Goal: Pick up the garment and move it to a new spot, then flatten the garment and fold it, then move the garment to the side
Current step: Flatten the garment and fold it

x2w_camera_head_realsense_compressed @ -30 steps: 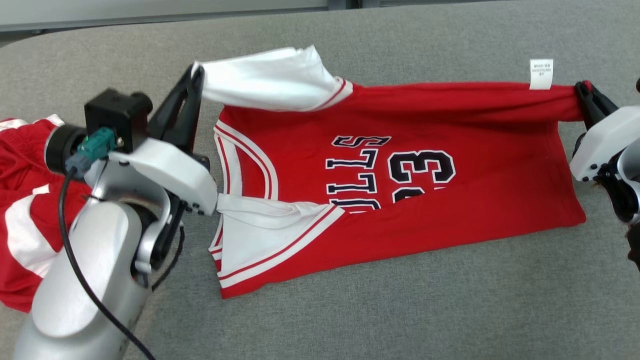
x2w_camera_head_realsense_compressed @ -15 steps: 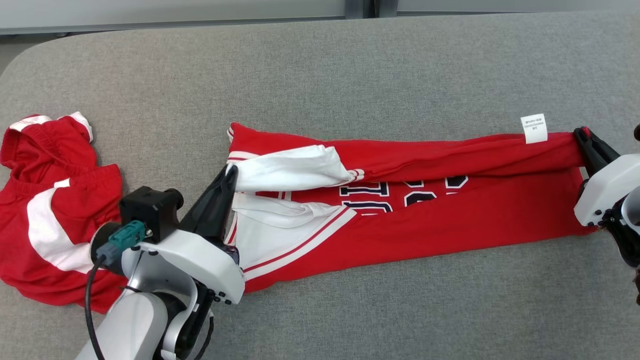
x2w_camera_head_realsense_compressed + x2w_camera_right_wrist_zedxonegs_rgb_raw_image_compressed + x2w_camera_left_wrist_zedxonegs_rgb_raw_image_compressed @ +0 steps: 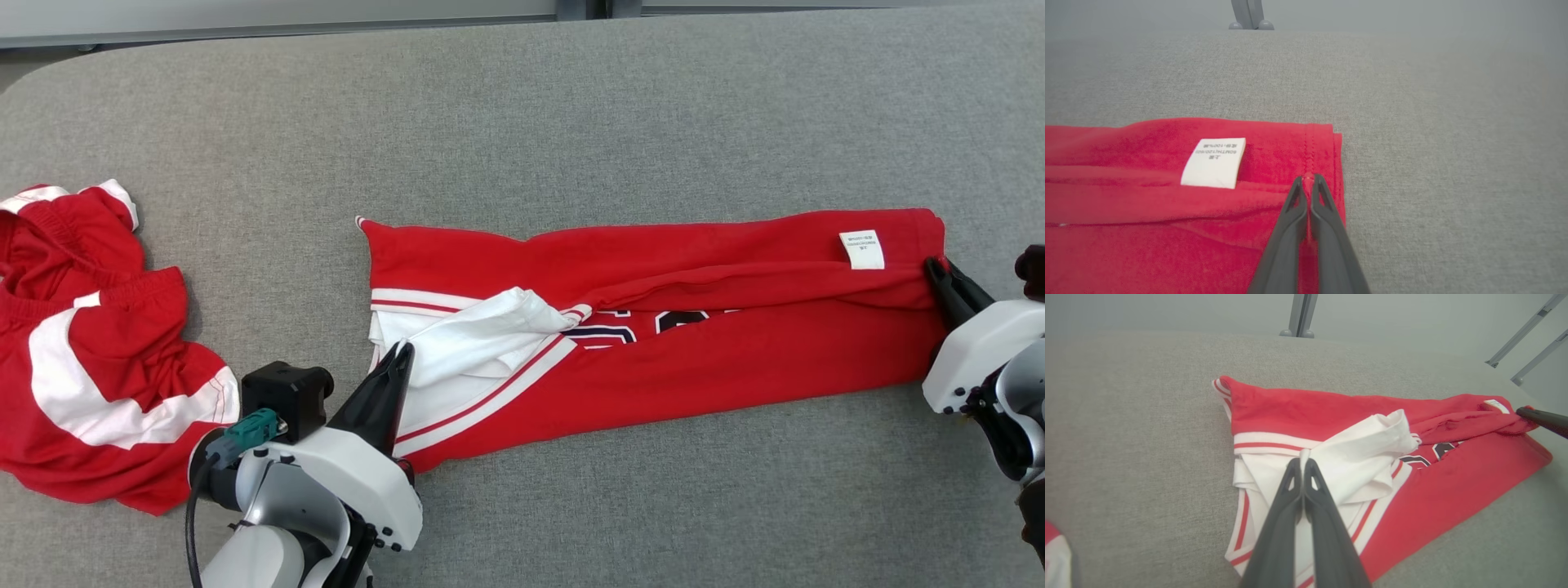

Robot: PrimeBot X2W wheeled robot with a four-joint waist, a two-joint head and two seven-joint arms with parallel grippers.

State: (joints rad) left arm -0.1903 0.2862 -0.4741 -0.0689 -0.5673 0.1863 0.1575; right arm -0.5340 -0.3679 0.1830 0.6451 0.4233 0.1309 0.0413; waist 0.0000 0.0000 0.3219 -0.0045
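The red sleeveless jersey point(image 3: 694, 343), trimmed in white with dark lettering, lies folded lengthwise across the middle of the grey fabric-covered table point(image 3: 571, 122). The left gripper point(image 3: 400, 351) has its two dark fingers pressed together, pinching a white flap of cloth at the jersey's left end. The right gripper point(image 3: 935, 265) is likewise clamped tight on the red hem at the right end, just beside a white care label point(image 3: 862, 249). A crumpled red-and-white garment point(image 3: 90, 351) lies well apart near the table's left edge.

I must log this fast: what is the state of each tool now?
Left tool: closed, holding the jersey by its white part.
Right tool: closed, holding the jersey by its red hem.
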